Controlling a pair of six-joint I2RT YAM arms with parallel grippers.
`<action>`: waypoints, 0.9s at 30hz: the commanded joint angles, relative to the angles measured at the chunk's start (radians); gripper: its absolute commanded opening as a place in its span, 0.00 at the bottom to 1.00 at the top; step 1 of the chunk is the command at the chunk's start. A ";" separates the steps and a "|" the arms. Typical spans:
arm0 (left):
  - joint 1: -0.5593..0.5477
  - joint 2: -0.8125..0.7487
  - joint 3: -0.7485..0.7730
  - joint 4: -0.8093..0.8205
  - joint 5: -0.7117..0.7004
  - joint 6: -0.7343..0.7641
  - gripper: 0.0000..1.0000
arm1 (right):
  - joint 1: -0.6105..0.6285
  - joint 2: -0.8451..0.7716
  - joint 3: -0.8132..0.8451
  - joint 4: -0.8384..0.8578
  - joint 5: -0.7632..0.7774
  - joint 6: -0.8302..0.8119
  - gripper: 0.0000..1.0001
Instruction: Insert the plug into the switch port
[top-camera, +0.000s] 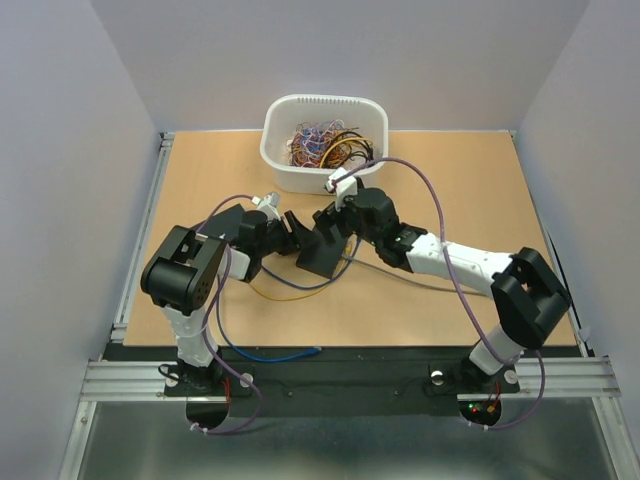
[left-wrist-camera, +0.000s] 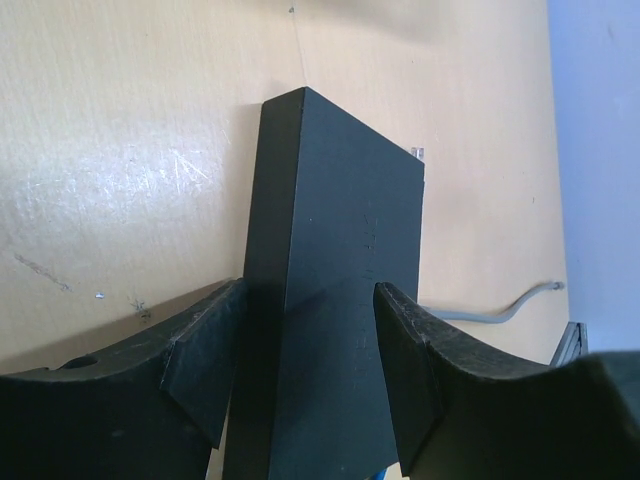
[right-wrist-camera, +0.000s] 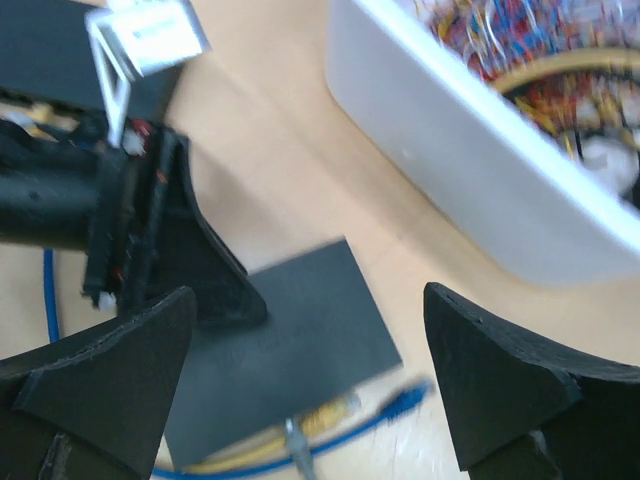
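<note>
Left pincer (left-wrist-camera: 310, 290) is shut narrowly on the black rectangular switch box (left-wrist-camera: 335, 250), with one black finger (left-wrist-camera: 205, 360) pressed to each broad face. Whether the box rests on the table or hangs just off it I cannot tell. Right pincer (right-wrist-camera: 308, 290) is spread wide and grips nothing. It hovers above the same box on its far right side, and its wrist view looks down past both dark fingers onto the box's flat face.

A blue cable's plug (right-wrist-camera: 405, 400) lies loose on the table just beside one edge of the box, close to a yellow wire (right-wrist-camera: 335, 410) and a grey cable end (right-wrist-camera: 295, 440). Neither pincer touches it.

From above, the box sits mid-table between the two wrists. A white plastic tub (top-camera: 290, 178) full of tangled coloured wires stands at the far edge, just beyond the right wrist. The surface is a tan wooden tabletop (top-camera: 480, 200) with an aluminium rail (top-camera: 350, 378) along its near edge. Pale lavender-grey walls (top-camera: 60, 120) close in the left, right and far sides.
</note>
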 joint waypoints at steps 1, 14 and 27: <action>-0.002 0.030 -0.029 -0.304 0.006 0.021 0.66 | -0.008 -0.108 -0.072 0.017 0.148 0.135 1.00; 0.007 -0.199 0.052 -0.508 -0.134 0.079 0.67 | -0.006 -0.311 -0.392 -0.149 0.174 0.512 0.95; 0.003 -0.600 0.013 -0.692 -0.336 0.105 0.67 | 0.002 -0.585 -0.463 -0.163 -0.180 0.569 1.00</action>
